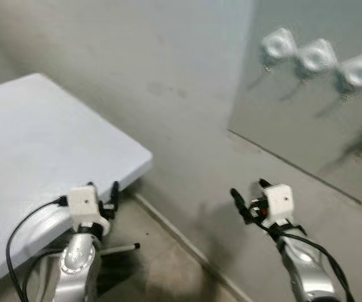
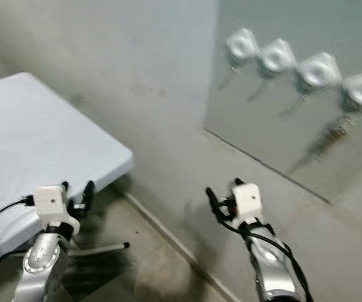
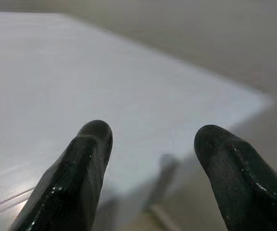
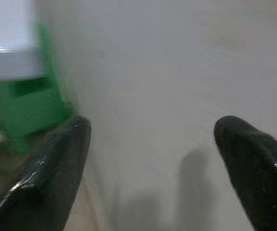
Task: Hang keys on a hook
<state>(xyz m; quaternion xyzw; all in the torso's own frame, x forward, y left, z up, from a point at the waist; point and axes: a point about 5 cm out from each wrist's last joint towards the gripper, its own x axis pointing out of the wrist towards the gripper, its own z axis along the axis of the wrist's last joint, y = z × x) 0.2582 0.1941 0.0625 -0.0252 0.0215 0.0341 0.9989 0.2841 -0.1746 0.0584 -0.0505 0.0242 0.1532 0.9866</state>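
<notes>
Oddly, from the head views a row of white, rounded hooks (image 2: 275, 58) sits on a smooth grey wall panel, and something dark and slim, likely the keys (image 2: 328, 139), already dangles under the farthest hook; blurred, so I can't be sure. Keys would be light, stiff and slippery, best pinched by the ring. A matte white table (image 1: 36, 145) stands left. In its wrist view the left gripper (image 3: 152, 159) hangs wide and empty over the table; likewise the right gripper (image 4: 150, 144), wide, facing bare wall.

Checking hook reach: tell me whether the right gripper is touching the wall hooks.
Apart. In the right eye view the right gripper is low by the wall, fingers open, well below the hooks, with bare wall between.
</notes>
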